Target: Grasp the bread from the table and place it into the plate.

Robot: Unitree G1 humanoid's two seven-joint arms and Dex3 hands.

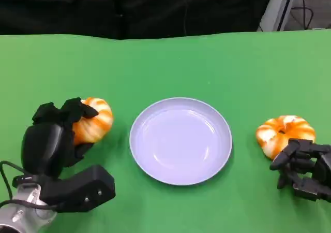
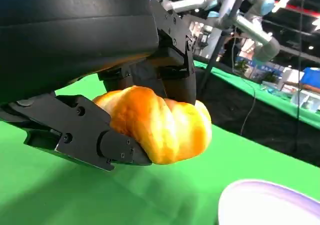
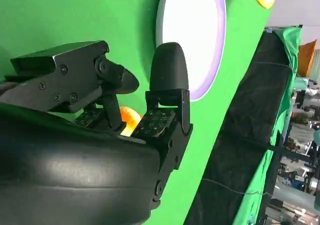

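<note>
- Left hand (image 1: 54,140), near left of the table: fingers wrapped round the left bread (image 1: 93,120), thumb side under it and other fingers over the top in the left wrist view (image 2: 155,122); looks like a real grip, bread seems just clear of or barely on the green table (image 1: 170,67), can't tell which
- Right hand (image 1: 302,166), near right: fingers curled but apart, nothing in them; sits just beside the right bread (image 1: 285,133), touching or not is unclear
- Handling, my read: glossy twisted bun, light, soft, will dent if squeezed; crust looks slick, so wrap wide across the middle with low force, not a fingertip pinch; no fragile parts, a short drop into the plate should be harmless
- Plate (image 1: 135,140) sits mid-table between the two breads, nothing in it, shallow rim; the held bread is just beside its left edge, so a short carry
- Hidden: near side and underside of the left bread are covered by the hand in the head view; in the right wrist view the right bread is only an orange sliver (image 3: 131,120) behind the fingers (image 3: 169,85)
- Cut off: right hand runs off the frame's lower right corner, forearm not seen
- Far edge: dark backdrop beyond the table, nothing legible there
</note>
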